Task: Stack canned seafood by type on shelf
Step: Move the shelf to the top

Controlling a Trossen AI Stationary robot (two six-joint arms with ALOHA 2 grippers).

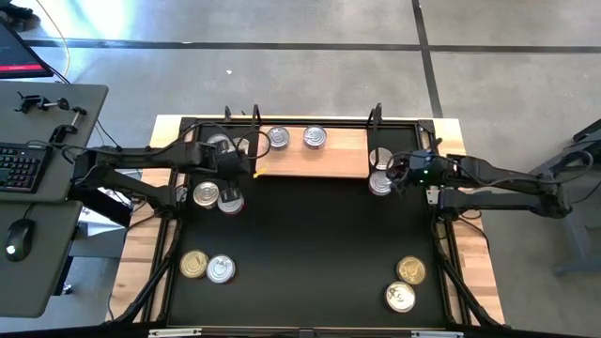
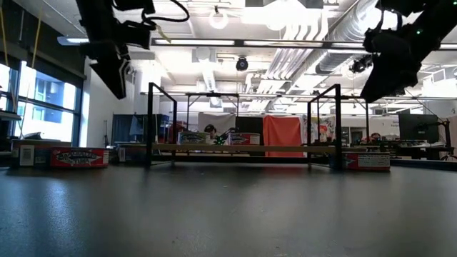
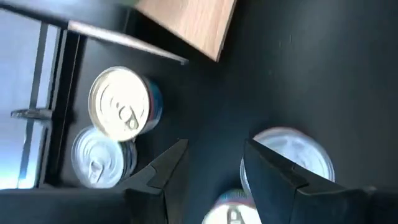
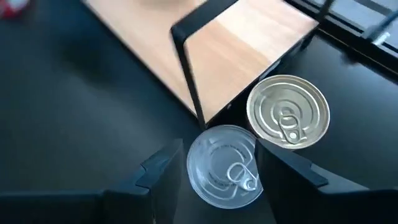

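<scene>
Tins: two silver-lidded cans [image 1: 296, 138] sit on the light-wood shelf [image 1: 329, 160], the rest scattered around the black mat [image 1: 310, 244], whose middle is wide open. Right gripper [image 4: 214, 171] hovers fingers spread over a silver tin [image 4: 224, 165] beside the shelf's edge. Left gripper [image 3: 214, 162] hangs spread, empty, near the shelf's other end.

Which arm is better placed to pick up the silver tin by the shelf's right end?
Right. The right gripper hangs open directly over that silver tin; the left gripper is at the shelf's other end.

dark jointed arms, black cables, wedge-shaped fingers
</scene>
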